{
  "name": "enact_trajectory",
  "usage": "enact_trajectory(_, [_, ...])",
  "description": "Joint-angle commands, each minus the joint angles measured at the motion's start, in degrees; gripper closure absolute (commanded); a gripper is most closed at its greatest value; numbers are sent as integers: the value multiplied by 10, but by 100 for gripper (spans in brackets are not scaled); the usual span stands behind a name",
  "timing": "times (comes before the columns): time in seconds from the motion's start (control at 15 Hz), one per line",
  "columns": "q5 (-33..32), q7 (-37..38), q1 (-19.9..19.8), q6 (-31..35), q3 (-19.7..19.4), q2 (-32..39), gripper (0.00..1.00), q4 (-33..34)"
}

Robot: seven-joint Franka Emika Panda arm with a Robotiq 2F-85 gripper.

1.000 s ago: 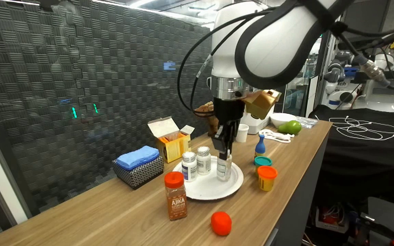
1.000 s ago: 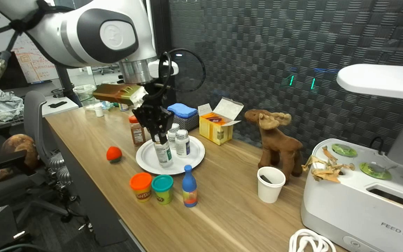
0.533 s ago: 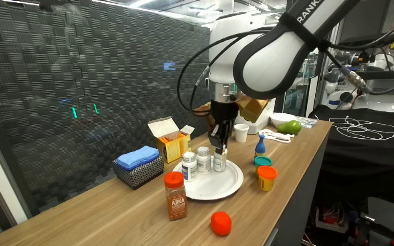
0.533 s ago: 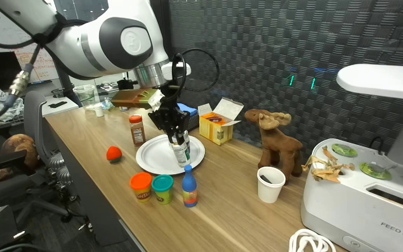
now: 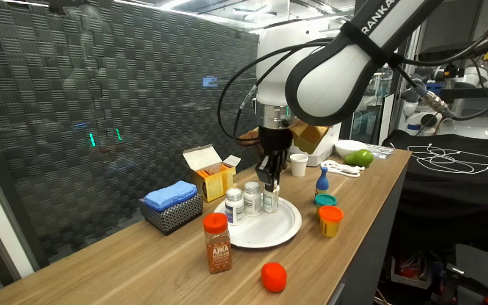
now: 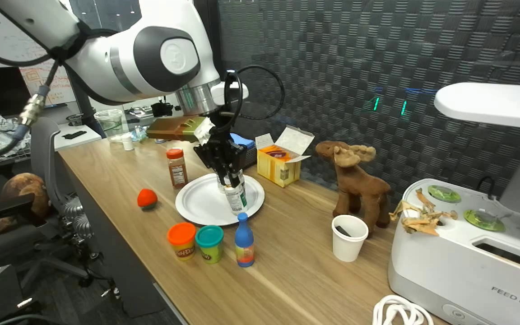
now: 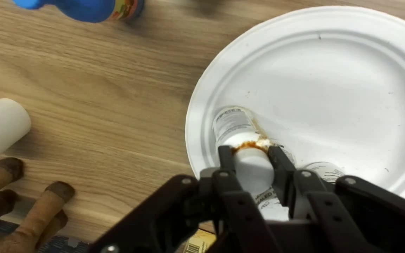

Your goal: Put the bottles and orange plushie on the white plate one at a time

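Note:
My gripper (image 7: pixel 250 150) is shut on the cap of a white bottle (image 5: pixel 270 202), a finger on each side. This bottle also shows in the wrist view (image 7: pixel 233 124), on or just above the white plate (image 5: pixel 265 238) near its rim, slightly tilted. Two more white bottles (image 5: pixel 234 207) (image 5: pixel 252 201) stand upright on the plate close beside it; in an exterior view they are mostly hidden behind the held bottle (image 6: pixel 236 201). The brown bottle with red cap (image 5: pixel 218 254) stands on the table beside the plate. The orange plushie (image 5: pixel 274 277) lies on the table.
An orange-lidded yellow tub (image 6: pixel 182 243), a teal-lidded green tub (image 6: pixel 210 246) and a blue bottle (image 6: pixel 244 243) stand beside the plate. A yellow open box (image 6: pixel 280 164), a brown plush moose (image 6: pixel 361 185) and a white cup (image 6: pixel 349 239) stand towards the dark wall.
My gripper and the held white bottle have moved across the plate towards its rim, next to the other two white bottles. In the last half second they have barely moved.

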Motion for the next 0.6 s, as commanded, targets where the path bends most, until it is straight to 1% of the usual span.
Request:
enact_trajectory(0.0, [7, 3, 5, 1, -2, 5, 89, 6])
enact_trajectory(0.07, [4, 7, 5, 1, -3, 5, 82, 6])
enact_trajectory(0.13, [6, 5, 5, 0, -3, 3, 45, 6])
enact_trajectory(0.2, [4, 8, 5, 0, -4, 0, 44, 6])
enact_trajectory(0.33, [-1, 13, 6, -4, -6, -6, 31, 6])
enact_trajectory(0.47, [-9, 24, 9, -9, -9, -18, 15, 5])
enact_trajectory(0.53, [-17, 31, 12, -11, -11, -26, 8, 4])
